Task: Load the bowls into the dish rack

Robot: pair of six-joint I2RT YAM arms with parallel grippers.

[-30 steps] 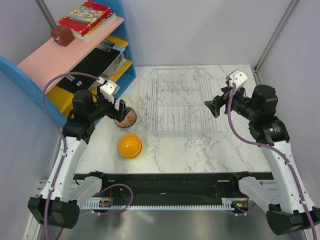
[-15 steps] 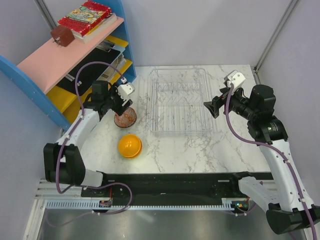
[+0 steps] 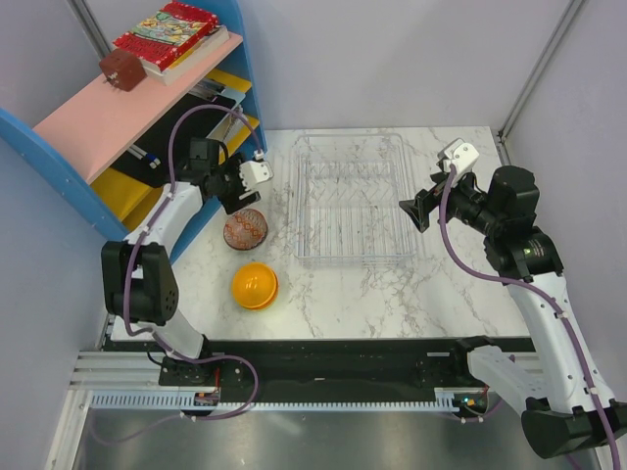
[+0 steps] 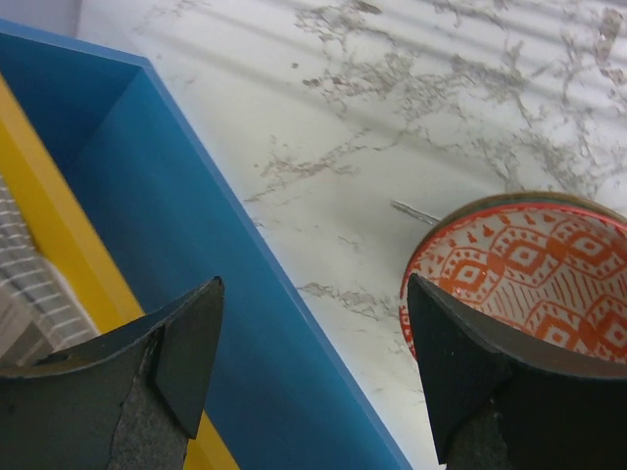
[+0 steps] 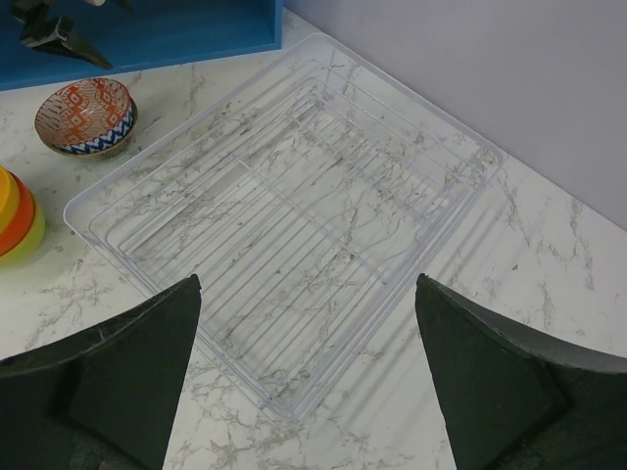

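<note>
A patterned bowl (image 3: pixel 245 231), orange-and-white inside and blue-patterned outside, stands upright on the marble left of the clear dish rack (image 3: pixel 353 201). It also shows in the left wrist view (image 4: pixel 529 262) and the right wrist view (image 5: pixel 86 116). A stack of bowls (image 3: pixel 255 285), orange-yellow on top, sits nearer me; in the right wrist view (image 5: pixel 18 217) red-orange and yellow-green rims show beneath. The pale green bowl is at the bottom of the stack. My left gripper (image 3: pixel 235 195) (image 4: pixel 313 294) is open and empty, just behind the patterned bowl by the shelf. My right gripper (image 3: pixel 415 209) (image 5: pixel 309 284) is open and empty, right of the rack (image 5: pixel 294 215).
A blue-and-pink shelf unit (image 3: pixel 147 108) with books stands at the back left; its blue side wall (image 4: pixel 176 255) is close to my left fingers. Grey walls enclose the table on both sides.
My left arm has swung round and its gripper has pulled back from over the patterned bowl toward the shelf. The bowls and the right arm have not moved.
</note>
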